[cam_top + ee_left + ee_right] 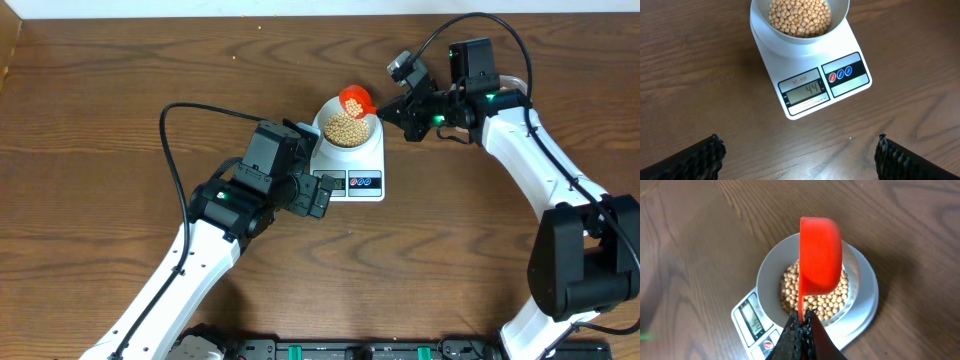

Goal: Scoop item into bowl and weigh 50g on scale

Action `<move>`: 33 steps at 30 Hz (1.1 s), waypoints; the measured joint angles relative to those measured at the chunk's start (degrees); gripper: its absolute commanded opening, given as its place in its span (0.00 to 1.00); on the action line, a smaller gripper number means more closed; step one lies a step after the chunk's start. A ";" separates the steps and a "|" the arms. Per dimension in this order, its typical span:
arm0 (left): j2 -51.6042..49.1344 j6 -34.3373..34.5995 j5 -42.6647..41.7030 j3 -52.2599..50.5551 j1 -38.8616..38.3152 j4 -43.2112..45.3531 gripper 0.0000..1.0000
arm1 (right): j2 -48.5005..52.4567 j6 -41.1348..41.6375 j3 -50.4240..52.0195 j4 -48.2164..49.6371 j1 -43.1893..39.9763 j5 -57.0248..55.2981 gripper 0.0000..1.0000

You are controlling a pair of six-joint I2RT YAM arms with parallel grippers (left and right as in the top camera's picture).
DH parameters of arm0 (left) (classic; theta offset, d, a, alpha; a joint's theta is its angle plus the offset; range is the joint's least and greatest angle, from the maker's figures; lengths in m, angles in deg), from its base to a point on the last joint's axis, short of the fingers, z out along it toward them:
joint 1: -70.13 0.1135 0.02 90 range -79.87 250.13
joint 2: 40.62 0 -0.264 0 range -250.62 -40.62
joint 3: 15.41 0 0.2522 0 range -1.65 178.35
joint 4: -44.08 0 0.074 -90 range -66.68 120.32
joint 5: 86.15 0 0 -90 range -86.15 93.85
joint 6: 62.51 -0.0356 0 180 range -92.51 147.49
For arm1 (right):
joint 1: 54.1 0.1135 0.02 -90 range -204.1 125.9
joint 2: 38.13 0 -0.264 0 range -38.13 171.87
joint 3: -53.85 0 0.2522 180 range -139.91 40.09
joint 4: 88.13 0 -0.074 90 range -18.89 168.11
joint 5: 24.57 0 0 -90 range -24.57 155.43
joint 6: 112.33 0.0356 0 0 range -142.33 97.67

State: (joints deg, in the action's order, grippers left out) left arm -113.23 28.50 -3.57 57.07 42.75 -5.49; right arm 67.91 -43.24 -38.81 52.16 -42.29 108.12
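1. Your bowl (348,140) stands on the scale (372,165) near the middle of the tabletop (120,90), and the beans (346,127) lie heaped inside it.
2. From the left wrist view, the display (806,91) at the scale's front edge reads 44, with the round buttons (840,73) just beside it.
3. Your right end effector (801,330) is clenched on the thin handle of a red scoop (820,255). The scoop hangs over the bowl, tipped onto its edge. In the right wrist view it hides the middle of the beans.
4. Your left end effector (800,157) is released, its fingers (695,160) spread wide. It hovers at the scale's left side and touches nothing.
5. From overhead, the left arm's black housing (275,155) crowds the scale's left side and covers part of that edge.
6. A black cable (170,125) loops over the tabletop to the left of that arm, well apart from the scale.
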 measured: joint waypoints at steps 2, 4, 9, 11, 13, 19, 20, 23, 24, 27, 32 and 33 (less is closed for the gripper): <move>0.00 0.00 -0.02 0.00 0.00 0.00 0.98 | 0.00 -1.62 0.00 -0.02 0.00 -0.15 0.01; 0.00 0.00 -0.02 0.00 0.00 0.00 0.98 | 0.00 -2.86 0.00 -0.02 0.02 -0.33 0.01; 0.00 0.00 0.00 0.00 0.00 0.00 0.98 | 0.00 -5.25 0.00 -0.13 0.00 -0.85 0.01; 0.00 0.00 -0.02 0.00 0.00 0.00 0.98 | 0.00 -6.23 0.00 -0.17 0.04 -1.03 0.01; 0.00 0.00 -0.02 0.00 0.00 0.00 0.98 | 0.00 -7.41 0.00 -0.33 0.11 -1.16 0.01; 0.00 0.00 -0.02 0.00 0.00 0.00 0.98 | 0.00 -10.86 0.00 -0.50 2.36 -3.48 0.01; 0.00 0.00 0.00 0.00 0.00 0.00 0.98 | 0.00 -11.10 0.00 -0.55 2.80 -4.28 0.01; 0.00 0.00 0.00 0.00 0.00 0.00 0.98 | 0.00 -11.89 0.00 -0.59 4.00 -6.62 0.01; 0.00 0.00 -0.02 0.00 0.00 0.00 0.98 | 0.00 -12.22 0.00 -0.61 4.22 -7.08 0.01; 0.00 0.00 -0.02 0.00 0.00 0.00 0.98 | 0.00 -13.27 0.00 -0.59 4.83 -8.35 0.01; 0.00 0.00 0.00 0.00 0.00 0.00 0.98 | 0.00 -13.99 0.00 -0.61 5.16 -9.33 0.01; 0.00 0.00 -0.02 0.00 0.00 0.00 0.98 | 0.00 -14.12 0.00 -0.61 5.16 -9.38 0.01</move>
State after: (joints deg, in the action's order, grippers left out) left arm -113.23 28.50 -3.59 57.07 42.75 -5.49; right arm 67.91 -57.36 -38.81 51.54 -37.13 98.75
